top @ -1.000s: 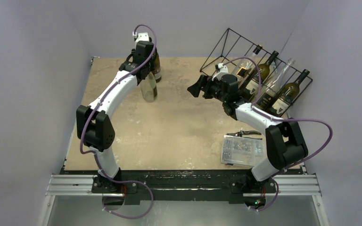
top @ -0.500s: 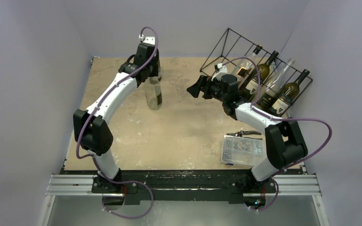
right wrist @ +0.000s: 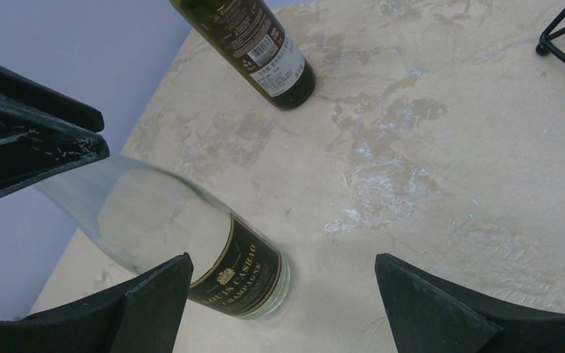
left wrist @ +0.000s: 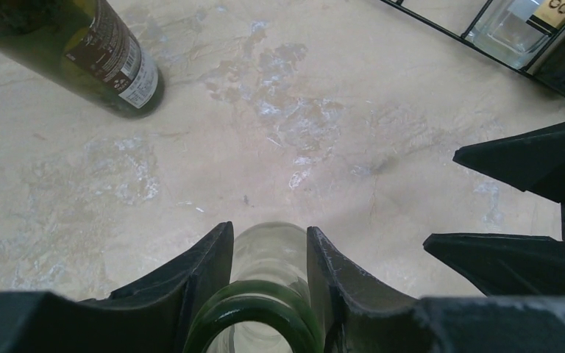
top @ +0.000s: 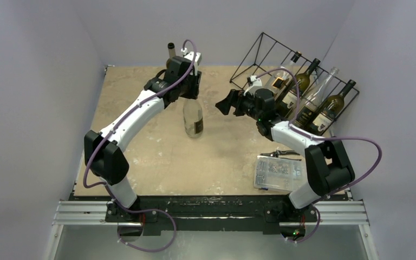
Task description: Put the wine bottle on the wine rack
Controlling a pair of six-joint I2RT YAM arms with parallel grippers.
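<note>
Top external: right end effector [top: 222, 101] between wine bottle [top: 193, 120], wine rack [top: 262, 34].

White-link, black-joint left arm [top: 135, 111] and right arm [top: 290, 132]
Purple sheathed cable [top: 379, 151] loops along each; black wedge-shaped fingers [left wrist: 199, 283]; black bases [top: 216, 208] on silver extruded rail [top: 81, 212].

- A robot lab test cell: plain pale lilac walls [top: 32, 81] box in the bench [top: 222, 157] on three sides.
- Two white-and-black robot arms, the left arm [top: 135, 111] and the right arm [top: 290, 132], stand bolted to an aluminium rail [top: 211, 212] at the bench's near edge.
- Loose purple cables [top: 352, 138] loop off both arms.
- The beige bench top is scuffed and blotched.
- A clear plastic parts box [top: 278, 173] and a small hand tool [top: 281, 154] lie near the right arm.
- A black wire wine rack [top: 260, 51] holding bottles [top: 333, 105] stands at the far right corner.
</note>
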